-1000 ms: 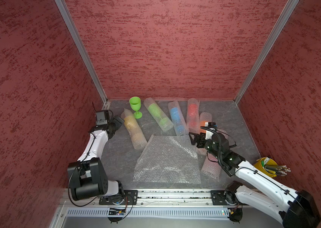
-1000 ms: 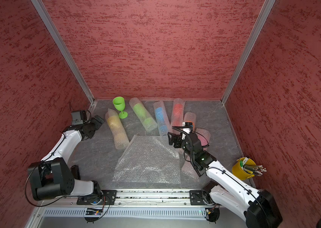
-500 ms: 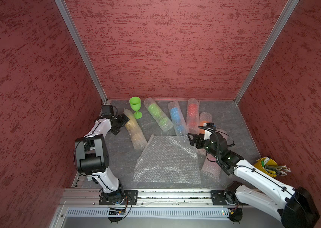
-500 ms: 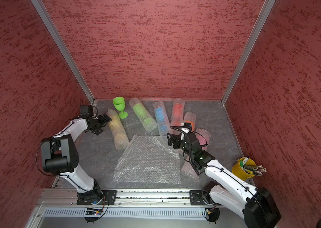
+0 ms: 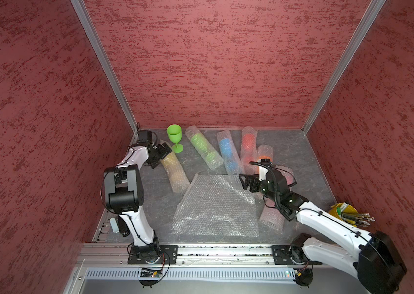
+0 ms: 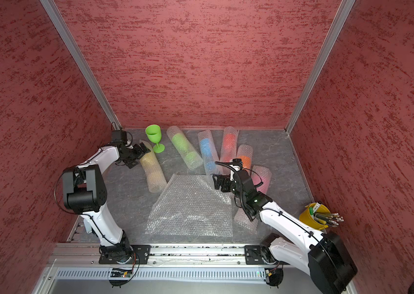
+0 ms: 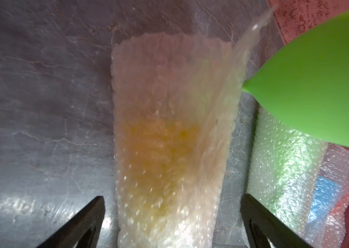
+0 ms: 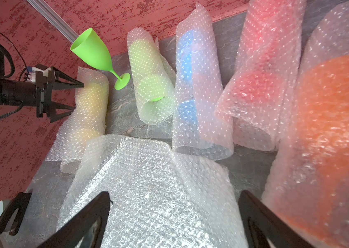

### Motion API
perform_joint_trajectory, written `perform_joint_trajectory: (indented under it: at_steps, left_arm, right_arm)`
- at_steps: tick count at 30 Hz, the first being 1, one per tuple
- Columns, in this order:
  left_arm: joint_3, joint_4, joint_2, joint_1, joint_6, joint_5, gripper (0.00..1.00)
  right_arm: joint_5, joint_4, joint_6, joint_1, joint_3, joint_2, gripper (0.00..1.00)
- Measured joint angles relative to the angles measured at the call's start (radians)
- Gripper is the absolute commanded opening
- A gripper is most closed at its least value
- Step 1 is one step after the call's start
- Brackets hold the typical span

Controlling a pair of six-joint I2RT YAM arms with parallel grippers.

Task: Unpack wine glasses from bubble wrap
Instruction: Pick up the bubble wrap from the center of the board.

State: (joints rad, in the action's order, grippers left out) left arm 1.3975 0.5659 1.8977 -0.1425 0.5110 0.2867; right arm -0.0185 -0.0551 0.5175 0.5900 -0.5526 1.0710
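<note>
Pink goblet (image 6: 265, 180) in bubble-wrap roll (image 6: 245, 220), both top views only.

no legible text, no labels, brands, numbers or signs readable

Bench (image 5: 302, 157): grey stone-pattern top. Rear L: green goblet (image 5: 174, 135), upright, unwrapped. Bubble-wrap rolls lying down, L to R: yellow roll (image 5: 175, 168), green roll (image 5: 202, 147), blue roll (image 5: 227, 152), red roll (image 5: 248, 145), orange roll (image 5: 264, 155), pink roll (image 5: 272, 217). Front ctr: flat bubble-wrap sheet (image 5: 213, 203).
</note>
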Motion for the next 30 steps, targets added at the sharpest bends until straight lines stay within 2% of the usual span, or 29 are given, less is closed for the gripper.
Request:
perform_joint_trajectory:
  at_steps: [6, 12, 17, 21, 25, 30]
  left_arm:
    - [0.059, 0.018, 0.089, 0.010, -0.028, -0.028, 1.00]
    - [0.058, 0.018, 0.110, 0.013, -0.034, -0.049, 0.98]
    - [0.039, -0.005, 0.112, 0.002, -0.019, -0.056, 0.79]
    - [-0.012, -0.045, 0.073, -0.033, 0.014, -0.039, 0.72]
    - [-0.072, -0.040, 0.009, -0.097, 0.064, -0.055, 0.72]
    - [-0.082, 0.023, -0.115, -0.158, 0.125, -0.109, 0.75]
  right_arm:
    - [0.015, -0.001, -0.010, 0.000, -0.038, 0.035, 0.96]
    - [0.023, -0.002, -0.013, 0.000, -0.048, 0.047, 0.95]
    - [0.026, -0.002, -0.013, 0.000, -0.048, 0.048, 0.95]
    - [0.026, -0.002, -0.013, 0.000, -0.048, 0.045, 0.94]
    - [0.026, -0.001, -0.009, 0.000, -0.048, 0.029, 0.93]
    - [0.026, 0.004, -0.004, 0.000, -0.048, -0.010, 0.93]
